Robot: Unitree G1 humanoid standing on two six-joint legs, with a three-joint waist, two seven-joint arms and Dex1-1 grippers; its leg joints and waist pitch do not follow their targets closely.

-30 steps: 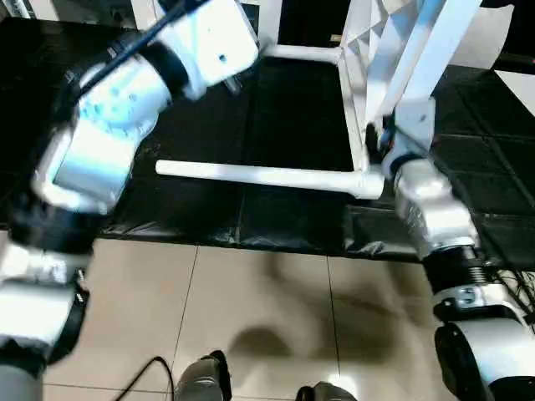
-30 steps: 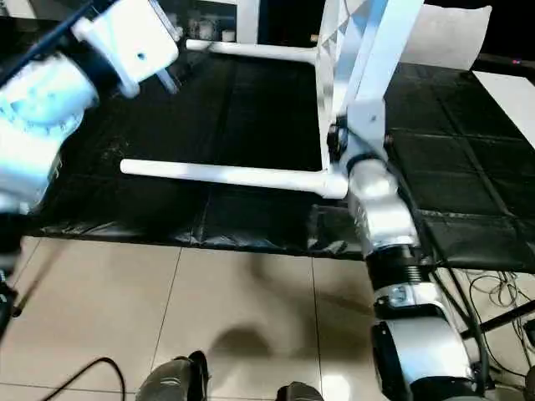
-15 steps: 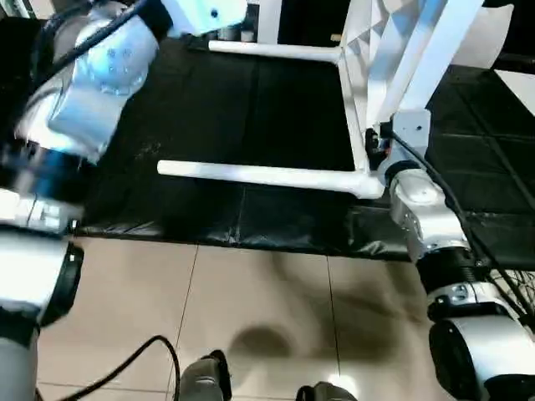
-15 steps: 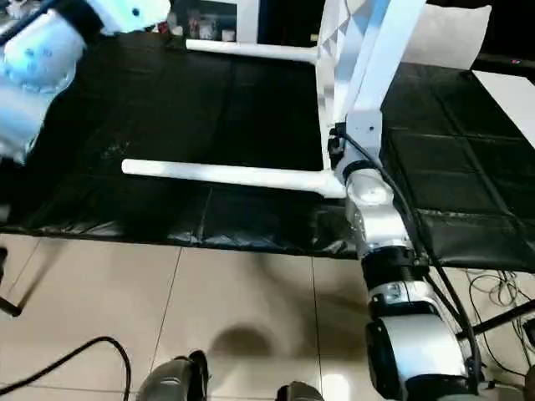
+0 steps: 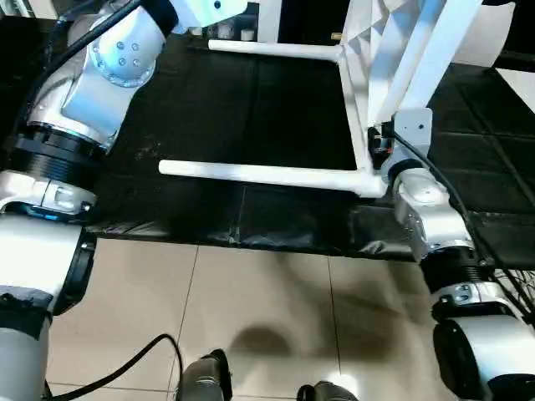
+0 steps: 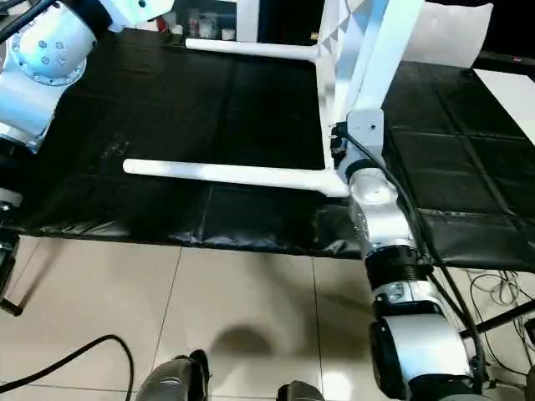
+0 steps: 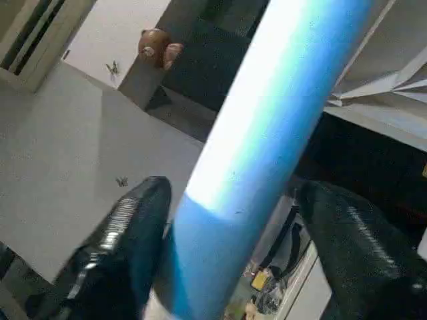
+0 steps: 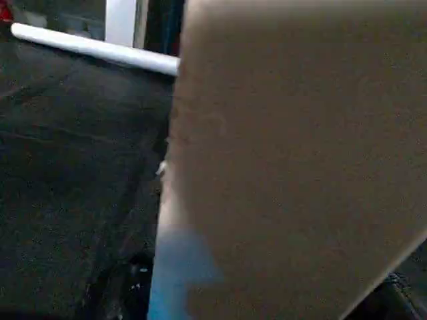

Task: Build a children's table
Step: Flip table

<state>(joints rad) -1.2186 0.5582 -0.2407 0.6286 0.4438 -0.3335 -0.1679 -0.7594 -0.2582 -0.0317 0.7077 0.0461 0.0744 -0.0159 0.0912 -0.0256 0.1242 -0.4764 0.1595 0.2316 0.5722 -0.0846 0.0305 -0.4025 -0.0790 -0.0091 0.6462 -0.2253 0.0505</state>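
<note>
Left arm has swung up toward 11 o'clock. Left gripper (image 7: 233, 193) now straddles an upper leg (image 5: 276, 52), jaws open, one side clear of the tube. Table top (image 5: 372, 38) stands on edge at 1 o'clock on the work table (image 5: 276, 109), near leg (image 5: 259, 175) pointing to 9 o'clock. Right gripper (image 5: 380, 144) sits at the top's lower corner; can't tell its grip. Likely next: clamp the leg.

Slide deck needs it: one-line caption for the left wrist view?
Left gripper straddling a white table leg, its black fingers on either side of the tube.
</note>
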